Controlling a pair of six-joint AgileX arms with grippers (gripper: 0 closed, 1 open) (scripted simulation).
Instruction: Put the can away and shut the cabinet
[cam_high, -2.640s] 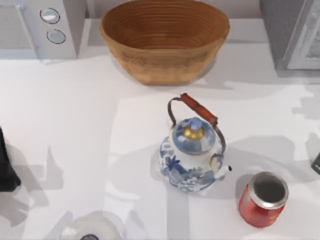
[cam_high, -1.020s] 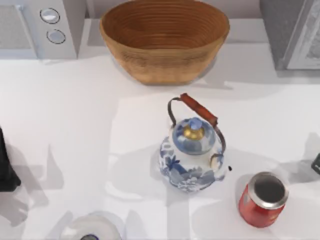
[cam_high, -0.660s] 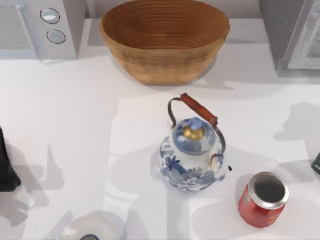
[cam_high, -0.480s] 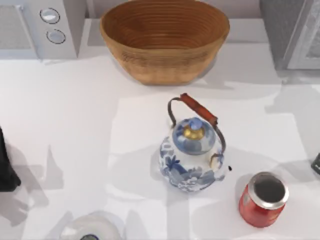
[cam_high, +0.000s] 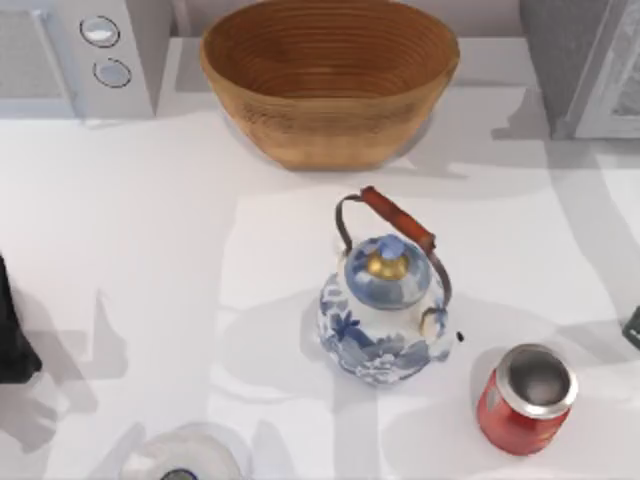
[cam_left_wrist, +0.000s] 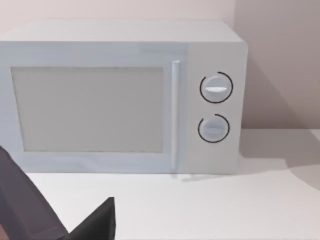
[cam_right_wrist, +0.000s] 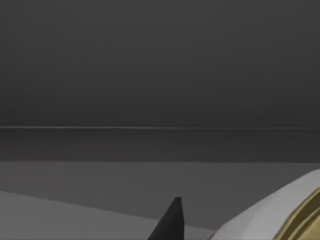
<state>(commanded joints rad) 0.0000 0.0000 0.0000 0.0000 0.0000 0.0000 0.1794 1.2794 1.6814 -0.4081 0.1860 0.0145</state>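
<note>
The small red cylindrical can with a shiny silver top stands upright on the white worktop near its front right, just beside the blue-and-white porcelain teapot. The grey cabinet stands at the back right corner. Whether the left hand at the worktop's left edge is apart or together I cannot tell.

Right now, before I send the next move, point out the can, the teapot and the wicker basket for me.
can (cam_high: 537, 380), top view, on its silver top.
teapot (cam_high: 386, 270), top view, on its blue lid.
wicker basket (cam_high: 330, 50), top view, on the bare inside of the bowl.
</note>
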